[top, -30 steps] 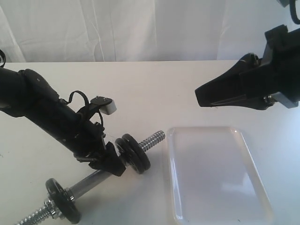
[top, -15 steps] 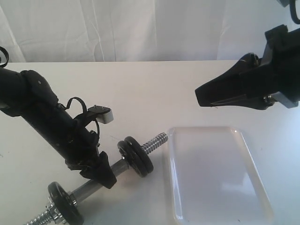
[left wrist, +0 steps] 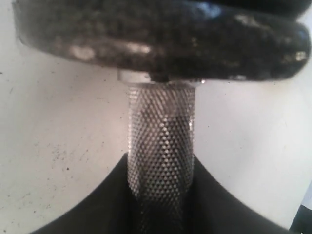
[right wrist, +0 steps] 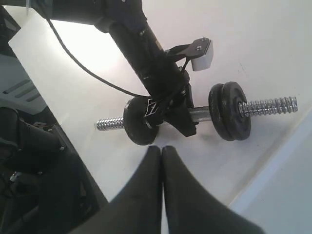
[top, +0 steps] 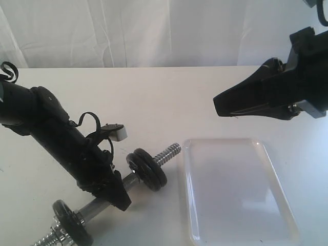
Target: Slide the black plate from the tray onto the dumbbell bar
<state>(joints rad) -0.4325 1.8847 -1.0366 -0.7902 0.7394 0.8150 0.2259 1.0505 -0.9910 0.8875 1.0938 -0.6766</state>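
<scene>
The dumbbell bar lies slantwise on the white table, left of the tray, which has nothing on it. Two black plates sit pressed together on the bar near its threaded end. Another black plate sits at the near end. My left gripper is on the handle between them. In the left wrist view its jaws press both sides of the knurled bar, a short way from the plate. My right gripper hangs shut and empty above the tray's far end, its tips touching.
A white curtain backs the table. The left arm's camera mount and cable stick up beside the bar. The table's edge and dark equipment below it show in the right wrist view, as does a corner of the tray.
My left gripper has slid back along the bar, away from the paired plates, and its jaws have narrowed onto the handle. The right arm has not moved.
</scene>
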